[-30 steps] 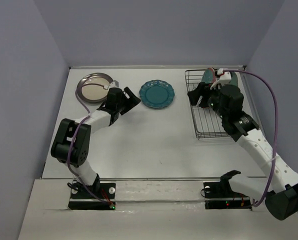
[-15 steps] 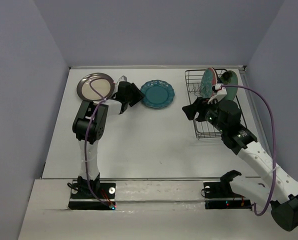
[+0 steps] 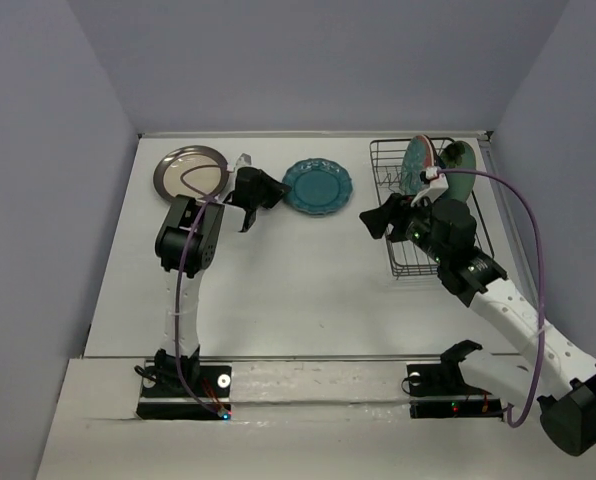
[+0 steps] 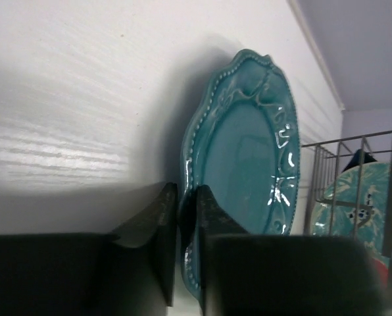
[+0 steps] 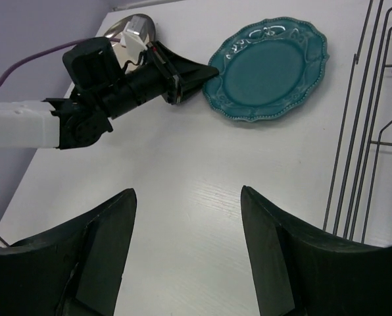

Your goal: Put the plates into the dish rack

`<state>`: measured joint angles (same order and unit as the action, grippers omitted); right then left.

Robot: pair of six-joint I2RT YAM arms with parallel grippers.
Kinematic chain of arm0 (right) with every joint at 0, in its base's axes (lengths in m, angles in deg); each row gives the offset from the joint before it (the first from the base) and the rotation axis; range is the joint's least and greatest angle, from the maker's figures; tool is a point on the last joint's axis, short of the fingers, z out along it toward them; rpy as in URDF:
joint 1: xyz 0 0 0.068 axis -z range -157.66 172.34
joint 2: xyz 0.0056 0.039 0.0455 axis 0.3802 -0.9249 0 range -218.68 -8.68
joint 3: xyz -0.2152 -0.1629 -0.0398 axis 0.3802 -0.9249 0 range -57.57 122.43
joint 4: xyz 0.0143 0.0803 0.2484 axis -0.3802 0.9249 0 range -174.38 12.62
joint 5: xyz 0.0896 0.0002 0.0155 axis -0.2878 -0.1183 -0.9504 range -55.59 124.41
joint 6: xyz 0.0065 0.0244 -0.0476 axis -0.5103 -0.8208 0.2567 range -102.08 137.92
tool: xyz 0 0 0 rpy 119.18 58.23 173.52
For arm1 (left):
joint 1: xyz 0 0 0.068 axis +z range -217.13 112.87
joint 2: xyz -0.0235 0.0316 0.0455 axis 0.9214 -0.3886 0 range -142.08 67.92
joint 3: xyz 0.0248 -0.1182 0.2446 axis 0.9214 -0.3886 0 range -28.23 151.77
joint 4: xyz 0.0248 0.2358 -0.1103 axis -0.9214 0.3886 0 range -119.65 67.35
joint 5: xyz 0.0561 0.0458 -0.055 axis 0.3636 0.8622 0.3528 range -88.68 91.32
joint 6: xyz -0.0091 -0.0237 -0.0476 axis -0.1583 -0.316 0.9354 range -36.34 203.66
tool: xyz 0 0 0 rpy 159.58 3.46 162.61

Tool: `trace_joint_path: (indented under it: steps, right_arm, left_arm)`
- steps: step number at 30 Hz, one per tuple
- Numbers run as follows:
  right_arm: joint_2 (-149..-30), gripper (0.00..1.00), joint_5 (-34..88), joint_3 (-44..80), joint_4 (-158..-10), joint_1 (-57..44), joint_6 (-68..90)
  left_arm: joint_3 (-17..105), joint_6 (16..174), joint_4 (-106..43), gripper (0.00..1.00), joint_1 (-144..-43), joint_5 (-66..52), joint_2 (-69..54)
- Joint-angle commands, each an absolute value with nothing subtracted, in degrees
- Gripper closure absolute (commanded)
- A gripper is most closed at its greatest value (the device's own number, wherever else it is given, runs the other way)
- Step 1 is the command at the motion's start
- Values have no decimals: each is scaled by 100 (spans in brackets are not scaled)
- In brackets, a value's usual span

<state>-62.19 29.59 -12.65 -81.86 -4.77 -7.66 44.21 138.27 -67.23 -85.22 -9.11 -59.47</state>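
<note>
The scalloped teal plate lies flat on the white table. My left gripper is shut on its left rim, one finger above and one below the edge. A cream plate with a dark rim lies at the far left. The black wire dish rack stands at the right, with a pale mint flowered plate upright at its far end and a green one behind. My right gripper hangs open and holds nothing, left of the rack.
The table's back wall runs just behind the plates and the rack. The left arm's cable loops over the cream plate. Bare white table lies between the two arms.
My left gripper came down to the teal plate and shut on its rim. My right gripper drew back leftward out of the rack, still open.
</note>
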Motion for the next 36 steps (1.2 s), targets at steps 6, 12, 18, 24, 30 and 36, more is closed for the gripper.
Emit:
trace_joint_path:
  steps: [6, 12, 18, 24, 30, 36]
  right_arm:
    - [-6246, 30, 2721, -1301, -8587, -543, -941]
    - [-6667, 21, 2317, -1301, -8860, -543, -1152]
    - [-7195, 12, 1957, -1380, -9263, -543, -1530]
    - [-7801, 10, 1965, -1258, -9475, -543, -1820]
    - [-8267, 6, 2272, -976, -9510, -543, -1856]
    - [-8382, 5, 1844, -800, -9642, -543, -1908]
  left_arm:
    - [3385, 14237, -8369, 94, -8366, -896, -5373]
    - [2050, 14281, -8966, 94, -8208, -975, -3873]
    - [1036, 14729, -9591, 94, -8199, -1168, -2694]
    - [447, 15019, -9707, 94, -8164, -1370, -1620]
    - [367, 14915, -8997, 94, -8172, -1634, -443]
    - [367, 14756, -8486, 94, -8190, -1862, 402]
